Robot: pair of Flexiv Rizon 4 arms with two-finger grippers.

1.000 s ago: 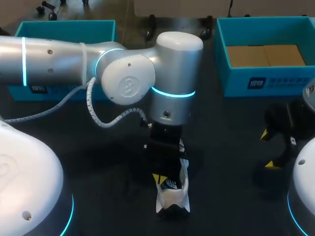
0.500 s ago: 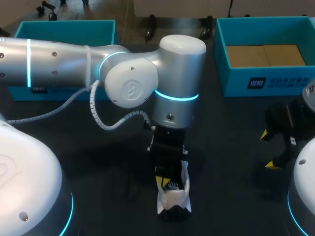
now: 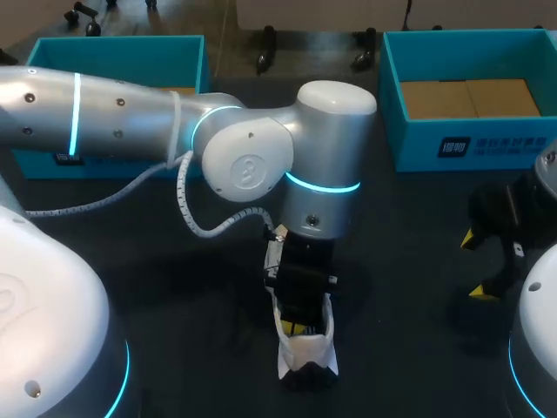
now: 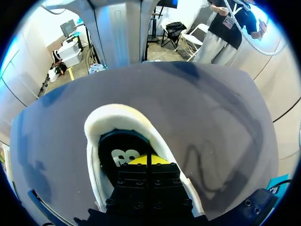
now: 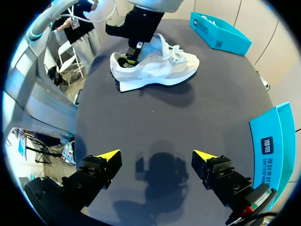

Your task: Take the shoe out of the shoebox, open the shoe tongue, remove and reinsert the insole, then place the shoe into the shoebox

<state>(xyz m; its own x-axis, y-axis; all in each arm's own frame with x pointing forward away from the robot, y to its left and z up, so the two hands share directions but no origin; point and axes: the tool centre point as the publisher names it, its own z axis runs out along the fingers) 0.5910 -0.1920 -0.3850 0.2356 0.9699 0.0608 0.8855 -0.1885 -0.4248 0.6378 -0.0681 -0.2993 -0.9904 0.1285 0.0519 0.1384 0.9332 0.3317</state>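
Shoe (image 3: 305,347) sits out on the desk (image 3: 409,261), my left jaws closed at its insole (image 4: 123,153), my right jaws open; boxing remains.

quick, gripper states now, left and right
Left gripper: shut, tips down inside the shoe; whether it pinches the insole cannot be told.
Right gripper: open, holding nothing.
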